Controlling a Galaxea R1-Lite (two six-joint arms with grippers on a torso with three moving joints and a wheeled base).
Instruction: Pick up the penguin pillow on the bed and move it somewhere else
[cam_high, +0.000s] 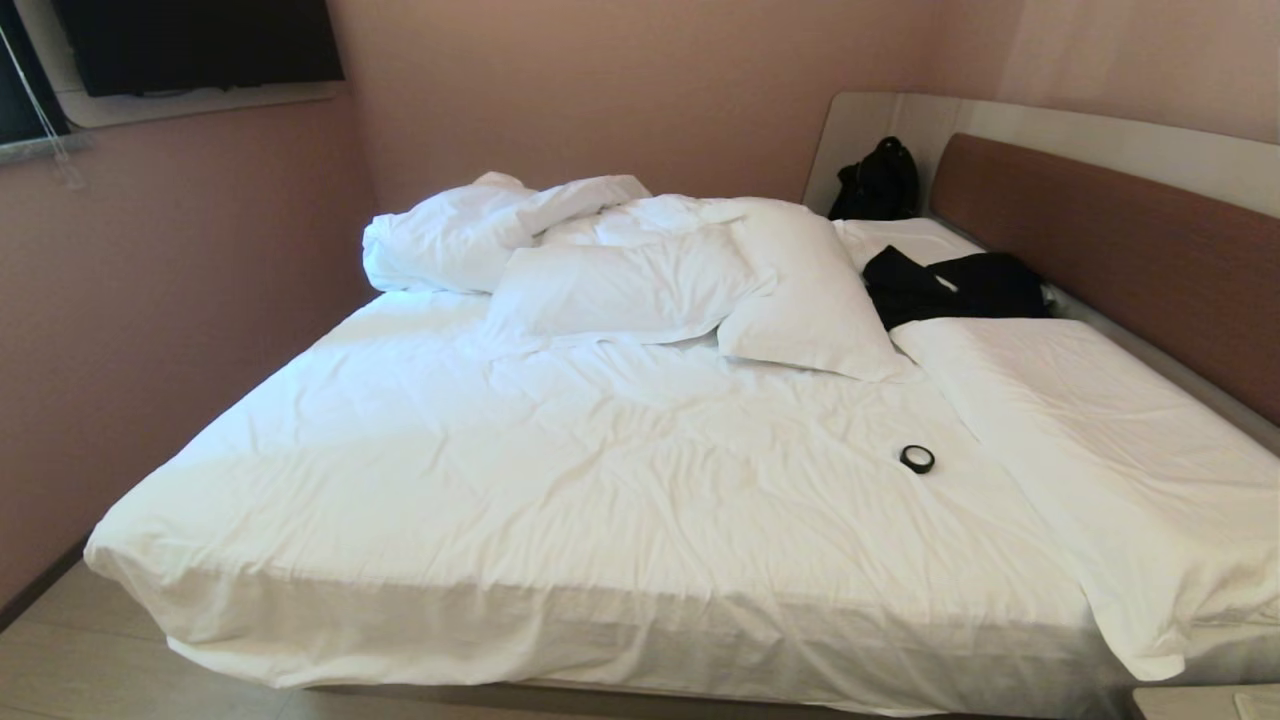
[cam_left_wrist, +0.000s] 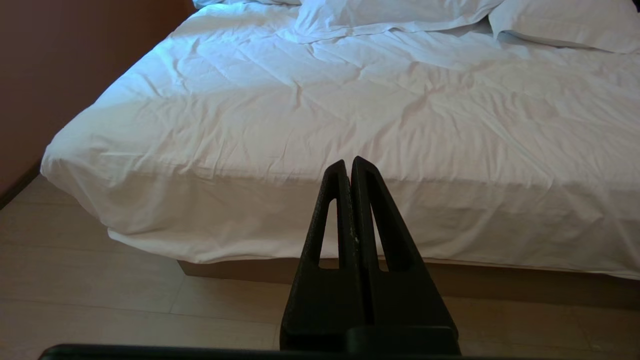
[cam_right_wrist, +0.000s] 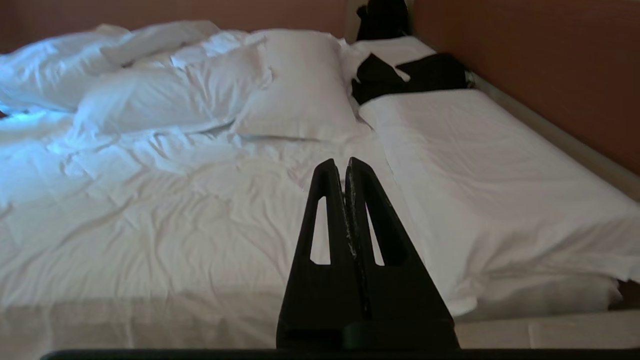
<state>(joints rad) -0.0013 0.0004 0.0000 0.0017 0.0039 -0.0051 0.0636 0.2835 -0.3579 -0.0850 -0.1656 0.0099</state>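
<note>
no penguin pillow shows in any view now — on the bed (cam_high: 560, 480) i see only white linen, so where the pillow lies i cannot tell; it is perhaps hidden under the heap or out of frame.

in my judgement such a pillow is light, soft and not fragile, and it sags when lifted. a pinch on one corner or on a short edge, taking a fold of the cover with some filling, looks best; the cloth is not slippery.

the count, in the head view: two plain white pillows (cam_high: 620, 285) at about 12 o'clock, the second pillow (cam_high: 810, 300) leaning just beside it toward 1 o'clock; one bunched duvet (cam_high: 450, 235) at 11 o'clock; one folded white cover (cam_high: 1090, 450) along the 3 o'clock side; one dark garment (cam_high: 950, 285) at 2 o'clock near the headboard (cam_high: 1120, 240); one black bag (cam_high: 880, 180) in the far corner; one small black ring (cam_high: 916, 458) on the sheet at 4 o'clock.

the left gripper (cam_left_wrist: 348, 165) hangs before the bed's near edge, its fingers pressed together and empty. the right gripper (cam_right_wrist: 340, 166) is over the sheet and points to the pillows — its fingers too are pressed together, holding nothing.
</note>
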